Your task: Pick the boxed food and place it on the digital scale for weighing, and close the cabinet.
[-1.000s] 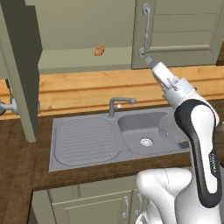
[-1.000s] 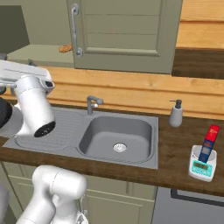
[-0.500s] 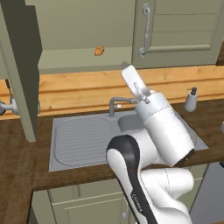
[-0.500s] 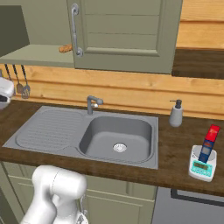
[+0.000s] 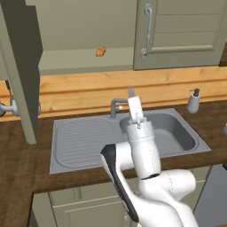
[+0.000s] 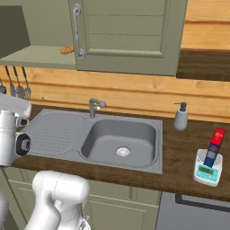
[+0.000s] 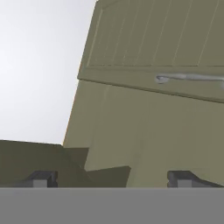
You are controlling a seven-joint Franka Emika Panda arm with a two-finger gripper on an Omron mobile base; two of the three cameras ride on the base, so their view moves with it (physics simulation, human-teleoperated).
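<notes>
The boxed food (image 6: 214,147), blue with a red top, stands upright on the digital scale (image 6: 207,172) at the counter's right end. The cabinet (image 5: 177,31) hangs above the sink. Its right door is closed, with a silver bar handle (image 5: 147,30). Its left door (image 5: 20,66) is swung out, baring the shelf. My arm (image 5: 142,146) rises over the sink's front edge, far from the scale. In the hand view my gripper (image 7: 110,178) is open with nothing between its fingertips (image 7: 41,178). It faces a panelled cabinet door (image 7: 162,39) and its handle (image 7: 192,77).
A small orange-brown lump (image 5: 100,51) lies on the open cabinet shelf. The steel sink (image 5: 84,137) with its faucet (image 5: 117,105) fills the counter's middle, and a soap dispenser (image 6: 181,117) stands to its right. Utensils (image 6: 18,83) hang on the wall at the left.
My arm has swung from the right side, near the closed door's handle, leftward to the middle over the sink. The boxed food has stayed on the scale. The gripper stays open.
</notes>
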